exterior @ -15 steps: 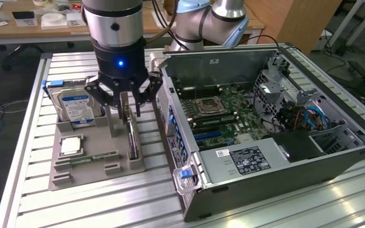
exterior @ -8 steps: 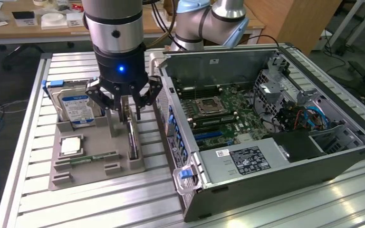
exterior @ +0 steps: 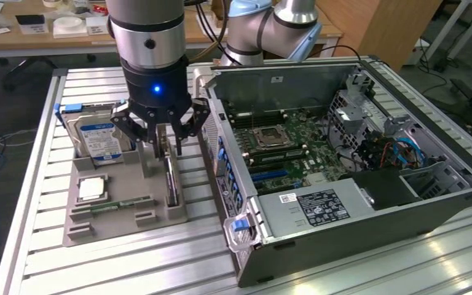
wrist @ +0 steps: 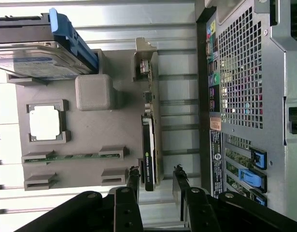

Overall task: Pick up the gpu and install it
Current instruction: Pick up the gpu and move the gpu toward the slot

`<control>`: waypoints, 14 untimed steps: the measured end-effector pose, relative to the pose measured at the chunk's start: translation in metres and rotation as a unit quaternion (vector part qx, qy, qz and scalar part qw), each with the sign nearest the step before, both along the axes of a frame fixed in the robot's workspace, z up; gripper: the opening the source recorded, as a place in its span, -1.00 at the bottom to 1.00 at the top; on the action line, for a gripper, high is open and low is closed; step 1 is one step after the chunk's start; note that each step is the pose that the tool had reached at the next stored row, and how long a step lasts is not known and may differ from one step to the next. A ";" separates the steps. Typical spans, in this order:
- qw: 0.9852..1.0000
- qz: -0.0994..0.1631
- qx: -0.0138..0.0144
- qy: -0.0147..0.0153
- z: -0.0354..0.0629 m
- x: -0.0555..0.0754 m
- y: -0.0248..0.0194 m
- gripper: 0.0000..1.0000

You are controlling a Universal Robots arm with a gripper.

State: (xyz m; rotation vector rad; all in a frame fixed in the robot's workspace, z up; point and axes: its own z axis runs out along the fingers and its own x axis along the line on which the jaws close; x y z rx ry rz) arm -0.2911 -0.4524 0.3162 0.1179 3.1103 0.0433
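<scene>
We see the gripper point(exterior: 164, 145) low over a gray parts tray point(exterior: 117, 230) on the slatted tabletop point(exterior: 39, 196), jaws open astride one end of the gpu point(wrist: 149, 145), which stands on edge in the tray beside the open computer case point(exterior: 359, 243).

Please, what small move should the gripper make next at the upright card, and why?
Probably lower the gripper a little further. It is open and straddles the gpu, which stands on edge in the gray holder, with one finger on each side and nothing gripping it yet.
</scene>
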 end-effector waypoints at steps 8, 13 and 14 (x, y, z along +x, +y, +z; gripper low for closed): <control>1.000 0.000 0.000 0.000 -0.0077 0.000 0.0000 -0.17; 1.000 0.000 0.000 0.000 -0.0136 0.000 0.0000 -0.17; 1.000 0.000 0.000 0.000 -0.0142 0.000 0.0000 -0.17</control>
